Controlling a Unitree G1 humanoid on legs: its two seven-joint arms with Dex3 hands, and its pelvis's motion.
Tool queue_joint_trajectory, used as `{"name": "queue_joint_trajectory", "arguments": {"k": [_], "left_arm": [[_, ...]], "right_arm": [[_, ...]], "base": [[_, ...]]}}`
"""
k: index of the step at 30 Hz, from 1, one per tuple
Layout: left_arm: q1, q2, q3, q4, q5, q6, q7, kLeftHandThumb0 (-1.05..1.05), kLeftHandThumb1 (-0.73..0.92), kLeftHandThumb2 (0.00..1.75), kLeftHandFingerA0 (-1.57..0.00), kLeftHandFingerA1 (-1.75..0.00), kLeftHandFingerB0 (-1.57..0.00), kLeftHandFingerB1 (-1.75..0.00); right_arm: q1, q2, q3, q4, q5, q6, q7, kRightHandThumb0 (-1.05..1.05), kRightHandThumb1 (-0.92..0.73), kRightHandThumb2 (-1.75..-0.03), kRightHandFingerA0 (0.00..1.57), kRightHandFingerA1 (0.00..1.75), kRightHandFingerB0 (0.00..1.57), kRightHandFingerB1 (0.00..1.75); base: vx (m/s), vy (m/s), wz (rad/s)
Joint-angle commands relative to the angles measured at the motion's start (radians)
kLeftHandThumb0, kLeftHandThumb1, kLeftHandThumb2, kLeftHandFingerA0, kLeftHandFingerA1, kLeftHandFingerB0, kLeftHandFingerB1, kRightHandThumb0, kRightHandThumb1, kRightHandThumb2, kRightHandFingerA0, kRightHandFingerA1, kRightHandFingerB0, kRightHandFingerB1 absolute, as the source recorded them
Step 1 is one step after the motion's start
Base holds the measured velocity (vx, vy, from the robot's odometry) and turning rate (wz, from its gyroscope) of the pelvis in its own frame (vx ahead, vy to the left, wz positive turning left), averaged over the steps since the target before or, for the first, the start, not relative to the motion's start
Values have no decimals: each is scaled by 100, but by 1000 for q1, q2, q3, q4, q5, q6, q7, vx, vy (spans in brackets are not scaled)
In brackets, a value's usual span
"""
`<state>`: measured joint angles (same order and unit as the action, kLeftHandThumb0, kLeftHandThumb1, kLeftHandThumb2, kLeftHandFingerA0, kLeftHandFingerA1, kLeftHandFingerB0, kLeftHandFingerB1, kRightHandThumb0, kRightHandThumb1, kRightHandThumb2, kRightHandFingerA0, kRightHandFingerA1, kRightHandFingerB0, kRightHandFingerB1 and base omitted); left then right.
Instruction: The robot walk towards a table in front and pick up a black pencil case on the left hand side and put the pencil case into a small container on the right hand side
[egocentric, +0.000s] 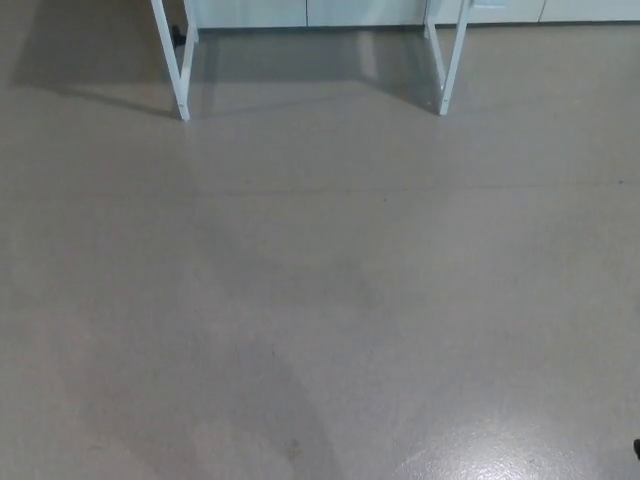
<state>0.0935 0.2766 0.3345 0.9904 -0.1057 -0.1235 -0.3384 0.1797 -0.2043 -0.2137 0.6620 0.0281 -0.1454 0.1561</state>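
Neither the black pencil case nor the small container shows in the head view. Only the lower parts of a table appear at the top: a white left leg (172, 60) and a white right leg (450, 60) standing on the grey floor. The tabletop lies above the picture's edge. Neither of my hands is in the picture; a tiny dark speck sits at the bottom right edge, too small to identify.
Grey floor (320, 300) fills nearly the whole view between me and the table legs. White cabinet fronts (330, 12) run along the back behind the table. A small dark object (178, 36) sits by the left leg.
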Motion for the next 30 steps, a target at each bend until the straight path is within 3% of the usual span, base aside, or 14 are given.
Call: {"name": "queue_joint_trajectory", "arguments": {"k": [1,3,9,11,12,14,15,16,18,30], "left_arm": [[13,18,-4,17,-17,-57,-30,-17,57,59,-36,-40,-26,-31],[41,17,-13,7,-10,-56,-28,-17,56,58,-37,-40,-25,-31],[53,36,-49,43,25,-98,-28,-20,55,57,-36,-39,-26,-30],[47,42,-67,40,36,-93,-16,-21,55,57,-38,-39,-27,-30],[53,38,-67,24,26,-91,-20,-21,56,59,-37,-41,-26,-32],[61,35,-69,14,16,-93,-24,-21,56,59,-36,-42,-26,-32],[61,36,-70,15,14,-95,-27,-16,56,57,-36,-40,-27,-31],[62,39,-73,22,12,-100,-36,-19,55,57,-37,-39,-27,-30],[57,40,-78,30,13,-99,-31,-18,55,57,-36,-39,-27,-30],[49,49,-100,39,23,-113,-11,-21,54,56,-39,-39,-29,-31]], "right_arm": [[46,-8,-3,0,4,-38,-11,-32,-50,-65,40,45,33,42],[85,-4,0,7,5,-60,-4,-27,-58,-58,43,41,34,36],[121,2,-2,52,15,-110,-3,-26,-56,-56,41,41,35,36],[116,0,-4,70,17,-126,0,-34,-49,-66,39,47,33,43],[109,1,-11,88,26,-132,4,-26,-55,-56,47,44,35,37],[109,-1,-9,101,21,-143,-1,-27,-55,-56,47,43,35,37],[110,-1,-8,102,20,-145,-1,-35,-48,-66,39,47,32,43],[120,-1,-4,89,15,-149,-4,-35,-49,-66,40,47,32,43],[125,-4,2,85,5,-155,-15,-28,-56,-56,46,42,35,36],[109,-2,10,100,12,-163,-19,-26,-57,-56,46,43,35,37]], "base": [[0,0,0],[0,0,0],[59,6,-3],[-52,-11,3],[-116,-20,29],[-117,-9,11],[1,2,-11],[0,0,0],[43,130,-5],[198,186,-18]]}}
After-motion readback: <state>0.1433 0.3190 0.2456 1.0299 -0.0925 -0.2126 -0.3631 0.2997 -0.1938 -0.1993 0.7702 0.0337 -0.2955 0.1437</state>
